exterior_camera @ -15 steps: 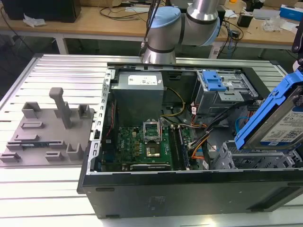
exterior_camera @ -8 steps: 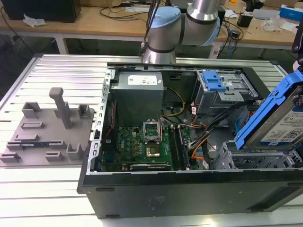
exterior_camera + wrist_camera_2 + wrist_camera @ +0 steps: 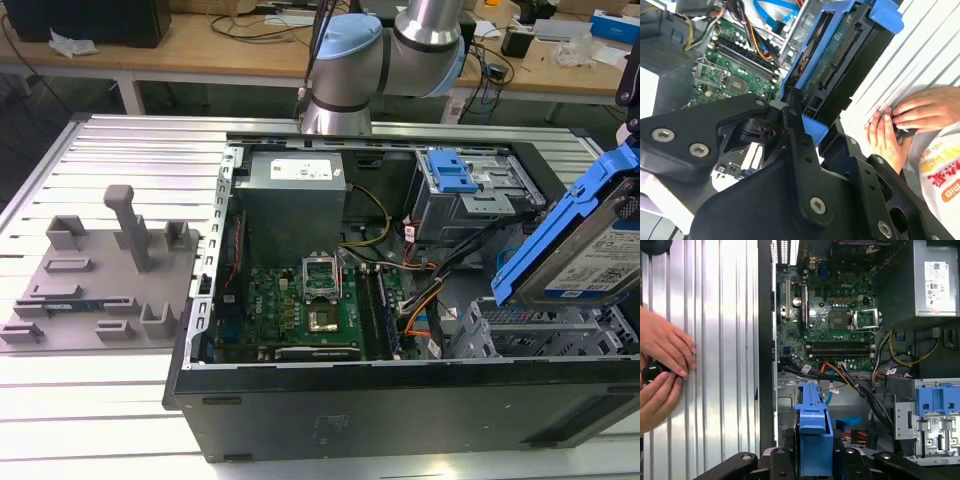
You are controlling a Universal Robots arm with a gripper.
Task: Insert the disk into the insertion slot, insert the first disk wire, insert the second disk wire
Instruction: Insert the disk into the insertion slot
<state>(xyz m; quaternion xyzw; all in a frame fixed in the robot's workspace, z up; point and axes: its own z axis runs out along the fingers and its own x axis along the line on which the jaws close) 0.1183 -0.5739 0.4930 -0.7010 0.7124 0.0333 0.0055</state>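
You had the gripper (image 3: 812, 127) pinching the disk (image 3: 585, 250), tilted seven-to-one o'clock in the exterior view, insertion slot (image 3: 545, 335) at its six o'clock.

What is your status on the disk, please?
Gripper shut on disk. Disk tilted above slot, not yet in. Hands on table outside case.

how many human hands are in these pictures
2. In the first wrist view, one hand and the other hand sit together on the slatted metal table beside the open computer case, both touching a small black object. More could be out of frame.
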